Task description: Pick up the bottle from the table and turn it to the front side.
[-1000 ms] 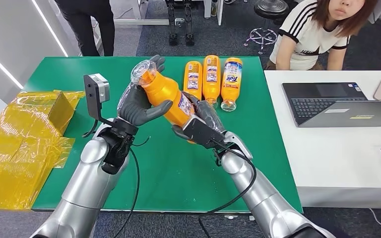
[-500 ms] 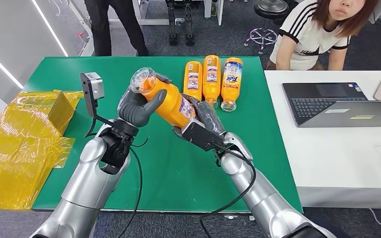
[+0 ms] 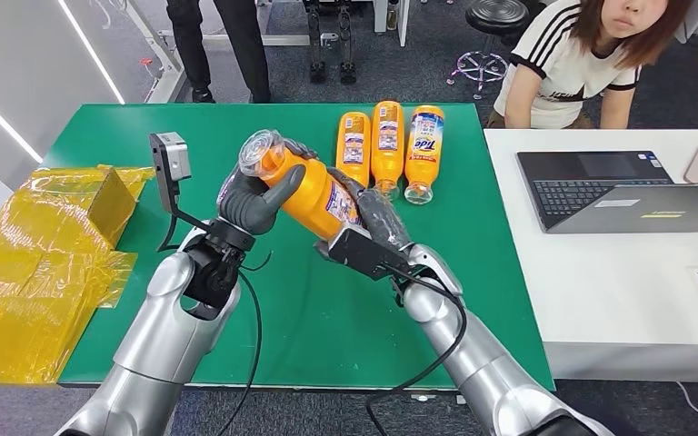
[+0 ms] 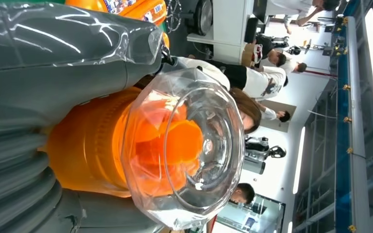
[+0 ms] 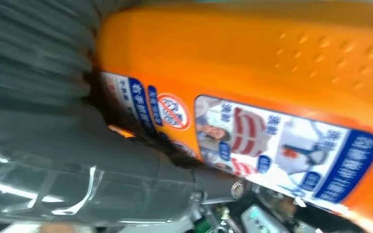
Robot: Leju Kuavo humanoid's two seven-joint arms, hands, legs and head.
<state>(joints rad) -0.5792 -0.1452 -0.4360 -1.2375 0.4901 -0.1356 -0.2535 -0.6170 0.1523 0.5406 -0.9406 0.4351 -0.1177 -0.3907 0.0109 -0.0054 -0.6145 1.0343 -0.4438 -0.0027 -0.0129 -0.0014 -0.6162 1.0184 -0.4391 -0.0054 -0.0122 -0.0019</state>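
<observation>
An orange bottle [image 3: 309, 186] with a clear cap [image 3: 258, 153] hangs tilted above the green table [image 3: 109, 136], cap toward the left. My left hand [image 3: 251, 198] grips its neck end, thumb over the top. My right hand [image 3: 374, 218] holds its lower end. The left wrist view looks straight at the clear cap [image 4: 184, 145] with my left hand [image 4: 53, 82] wrapped around the orange body. In the right wrist view a blue and white label [image 5: 272, 145] on the bottle [image 5: 252, 58] faces the camera, my right hand [image 5: 77, 160] against it.
Three more orange bottles [image 3: 387, 145] lie side by side at the table's far edge. Yellow wrapping [image 3: 36, 263] is heaped at the left edge. A seated person [image 3: 591, 59] is behind a white desk with a laptop [image 3: 618, 191] at right. Another person [image 3: 214, 45] stands behind.
The bottle has swung a little flatter in both hands. The standing person behind the table has stepped to the right.
</observation>
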